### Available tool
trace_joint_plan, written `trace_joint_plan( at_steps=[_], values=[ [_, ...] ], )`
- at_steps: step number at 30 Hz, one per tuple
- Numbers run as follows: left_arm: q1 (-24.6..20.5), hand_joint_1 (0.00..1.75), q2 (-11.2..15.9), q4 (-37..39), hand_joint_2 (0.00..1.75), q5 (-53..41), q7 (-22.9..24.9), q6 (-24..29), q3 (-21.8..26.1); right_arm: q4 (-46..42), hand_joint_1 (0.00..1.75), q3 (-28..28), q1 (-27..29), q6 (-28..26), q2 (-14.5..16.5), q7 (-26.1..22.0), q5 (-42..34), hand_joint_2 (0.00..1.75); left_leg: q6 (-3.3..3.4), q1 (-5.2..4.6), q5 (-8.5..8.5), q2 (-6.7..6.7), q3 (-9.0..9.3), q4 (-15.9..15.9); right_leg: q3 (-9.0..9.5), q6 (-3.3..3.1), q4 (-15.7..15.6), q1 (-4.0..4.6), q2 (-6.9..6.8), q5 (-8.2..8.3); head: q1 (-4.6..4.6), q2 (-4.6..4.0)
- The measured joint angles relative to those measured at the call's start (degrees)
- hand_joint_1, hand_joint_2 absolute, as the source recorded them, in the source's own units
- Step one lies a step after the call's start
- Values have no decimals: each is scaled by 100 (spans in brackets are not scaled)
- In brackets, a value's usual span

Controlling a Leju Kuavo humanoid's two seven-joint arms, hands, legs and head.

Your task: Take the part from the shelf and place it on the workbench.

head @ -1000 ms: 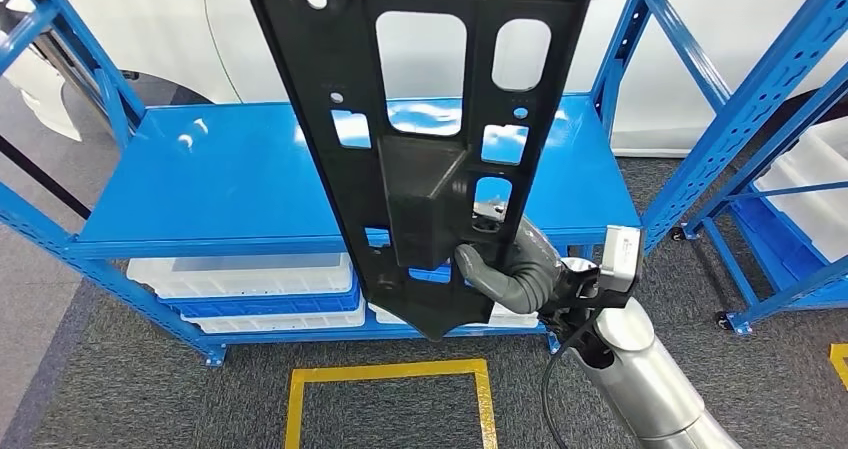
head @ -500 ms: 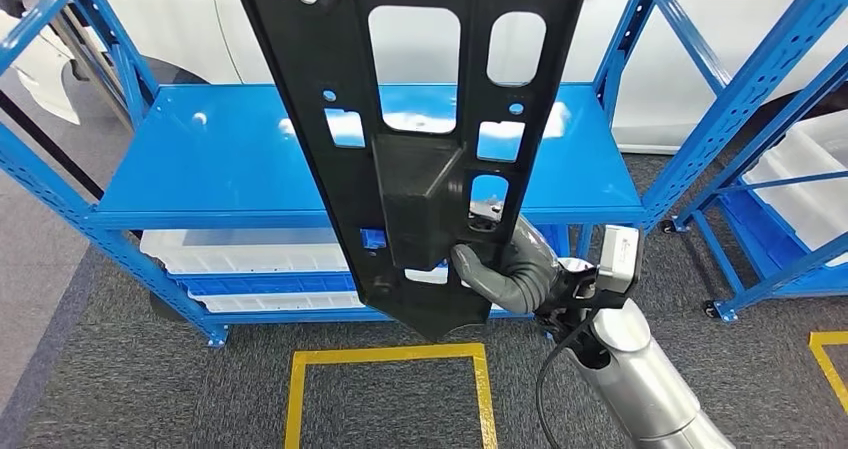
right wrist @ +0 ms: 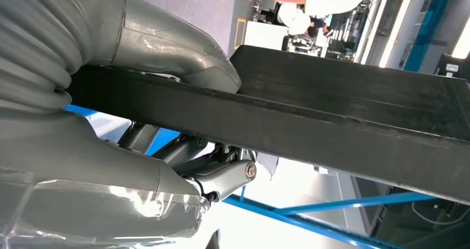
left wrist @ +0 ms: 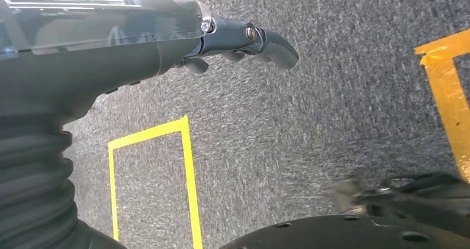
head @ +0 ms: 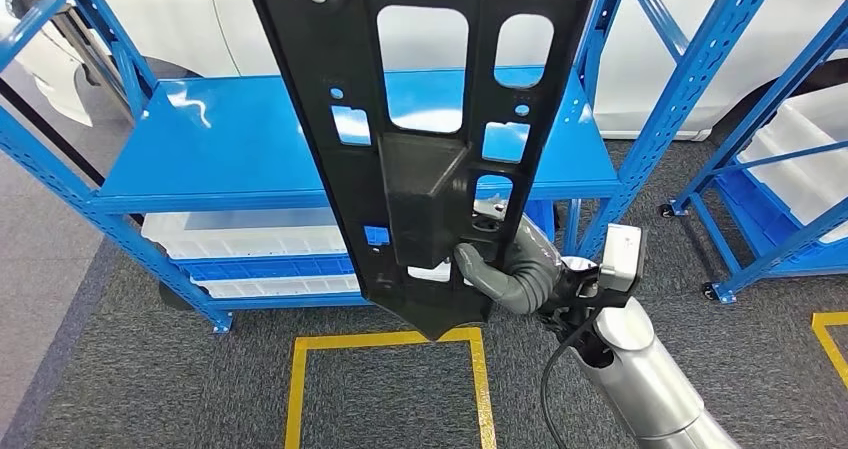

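Blue shelf lay ahead; part was gripped by right hand, long axis upright; left hand hung empty, fingers open.

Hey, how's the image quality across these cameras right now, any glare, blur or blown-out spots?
Head view: sharp, with white glare patches on the glossy blue metal shelf seen around the black perforated plastic panel. Right wrist view: the right robot hand gripping the panel is clear, while the bright background is overexposed. Left wrist view: the left robot hand is crisp, and a corner near the yellow floor tape is blurred.
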Motion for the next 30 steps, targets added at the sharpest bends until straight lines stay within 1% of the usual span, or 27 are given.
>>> trace_joint_plan(
  at_steps=[1,2,3,4,5,6,7,9,10,11,12,14,15,16,17,18,19,20,21,22,23,24,25,26,27,29,30],
  values=[
    [-1,0,0,0,175,-1,1,0,0,1,175,0,4,0,0,0,1,175,6,0,7,0,40,74,-44,0,6,11,-1,30,1,0],
    [6,0,1,0,175,-1,2,0,0,1,175,0,7,0,0,0,1,175,23,-2,109,-1,203,-105,-80,4,15,21,2,54,1,0],
    [21,0,2,1,175,-3,5,0,0,1,175,0,7,0,0,0,2,175,55,-6,253,-1,471,-491,-107,10,26,30,8,72,1,0],
    [40,0,3,2,175,-5,10,0,0,0,175,0,6,0,0,0,2,175,97,-16,348,1,767,-945,-128,20,39,38,13,85,1,0],
    [58,0,5,3,175,-7,13,0,0,-1,175,0,4,0,0,1,2,175,136,-28,434,2,991,-1294,-141,37,45,42,17,97,1,0],
    [69,0,5,4,175,-10,16,0,0,-2,175,0,3,0,0,2,2,175,170,-44,475,0,1124,-1515,-147,59,51,44,18,110,1,0],
    [74,0,6,4,175,-13,16,0,0,-4,175,0,3,0,1,3,2,175,198,-59,476,-3,1162,-1598,-157,88,51,43,16,126,1,0],
    [74,0,1,4,175,-15,15,-1,0,-8,175,-1,3,0,1,4,3,175,244,-52,540,-6,1134,-1653,-178,157,52,47,18,156,0,0],
    [74,0,-4,5,175,-15,14,-1,0,-10,175,-1,1,0,1,4,3,175,274,-35,568,0,1123,-1694,-212,188,102,52,21,112,0,0],
    [75,0,-9,6,175,-15,14,-1,0,-11,175,-2,-1,0,0,4,3,175,302,-16,607,9,1104,-1726,-278,216,239,54,24,-3,1,0],
    [74,0,-13,7,175,-15,13,-1,0,-12,175,-2,-1,0,0,4,3,175,326,-3,639,20,1083,-1746,-386,239,494,47,27,-188,1,0],
    [73,0,-13,8,175,-15,13,0,0,-11,175,-2,10,0,0,4,3,175,350,-10,681,29,1015,-1743,-692,283,1241,22,28,-609,1,0],
    [71,0,-13,8,175,-15,11,-1,0,-11,175,-2,17,0,0,4,4,175,350,-13,700,30,980,-1735,-800,303,1538,8,27,-720,1,0],
    [70,0,-13,8,175,-15,8,-1,0,-10,175,-2,22,0,0,4,4,175,345,-14,717,29,948,-1725,-818,318,1652,-4,26,-721,1,0],
    [68,0,-13,8,175,-14,5,-2,0,-10,175,-2,23,0,0,4,4,175,338,-13,729,27,923,-1711,-717,326,1531,-15,25,-611,1,0],
    [67,0,-14,8,175,-14,3,-2,0,-10,175,-2,22,0,0,4,4,175,329,-12,737,25,906,-1695,-503,325,1189,-24,23,-433,1,0],
    [66,0,-14,8,175,-13,2,-2,0,-10,175,-2,18,0,0,4,4,175,315,-11,741,23,894,-1677,-245,315,747,-30,23,-288,1,0],
    [64,0,-15,8,175,-13,2,-2,0,-10,175,-2,16,0,0,4,4,175,294,-16,746,20,885,-1661,-35,294,385,-19,26,-173,1,0],
    [63,0,-15,8,175,-13,2,-2,0,-11,175,-3,12,0,0,4,3,175,266,-22,754,17,877,-1648,100,266,134,-5,31,-117,1,0],
    [62,0,-14,9,175,-13,2,-2,0,-13,175,-3,9,0,0,3,2,175,235,-27,766,14,867,-1642,141,234,32,10,36,-115,1,0],
    [62,0,-14,9,175,-11,2,-2,0,-14,175,-3,9,0,-1,3,2,175,201,-32,782,12,861,-1645,125,202,30,24,41,-95,1,0],
    [62,0,-12,11,175,-10,1,-2,0,-14,175,-3,7,0,-1,3,1,175,166,-38,791,12,851,-1644,113,162,8,8,38,-81,1,0],
    [62,0,-11,13,175,-9,1,-1,0,-14,175,-2,5,0,1,4,2,175,133,-39,765,12,827,-1615,101,123,-11,-7,34,-60,1,0],
    [60,0,-10,14,175,-7,0,-1,0,-14,175,-2,4,0,2,4,2,175,101,-39,667,12,769,-1496,89,83,-29,-24,27,-33,1,0],
    [54,0,-9,15,175,-5,0,0,0,-14,175,-2,4,0,4,4,2,175,72,-35,497,12,661,-1249,76,50,-43,-38,19,-7,1,0],
    [33,0,-9,15,175,-2,-2,0,0,-14,175,-2,6,0,7,4,2,175,30,-18,62,12,337,-463,33,19,-40,-26,6,20,1,0],
    [21,0,-9,15,175,-1,-4,0,0,-14,175,-2,9,0,7,4,2,175,17,-13,-76,12,198,-107,15,16,-36,-19,2,29,1,0]
  ],
)
